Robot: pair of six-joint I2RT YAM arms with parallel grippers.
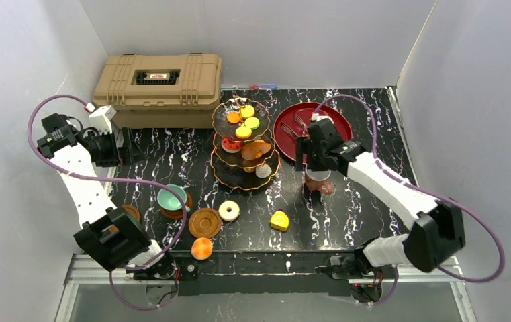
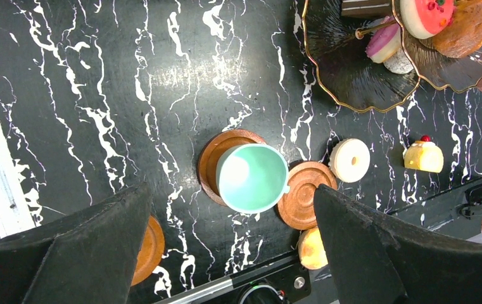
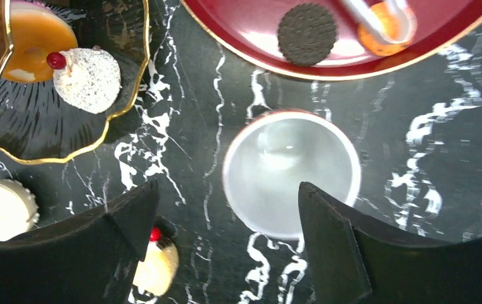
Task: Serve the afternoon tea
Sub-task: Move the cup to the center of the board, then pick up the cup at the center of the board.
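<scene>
**Reddish-brown cup down, right claw let go – sweets next?**

Looks like the cup-placing step. The right gripper [image 3: 227, 190] hangs with its fingers spread wide, gripping nothing. The reddish-brown round cup [image 3: 292, 171] stands under it at frame centre, below the red round tray [image 3: 251, 31]. The left gripper [image 2: 232, 196] is also wide open and empty, over the teal cup [image 2: 252, 177] on its brown wooden saucer [image 2: 209, 158].

The white ring donut [image 1: 229, 210] and yellow cake [image 1: 279, 221] lie loose, lower centre, below the dark three-tier stand with gold rims [image 1: 229, 176]. My guess: next move needs a clean lift off the cup, then a pinch on a sweet.
</scene>
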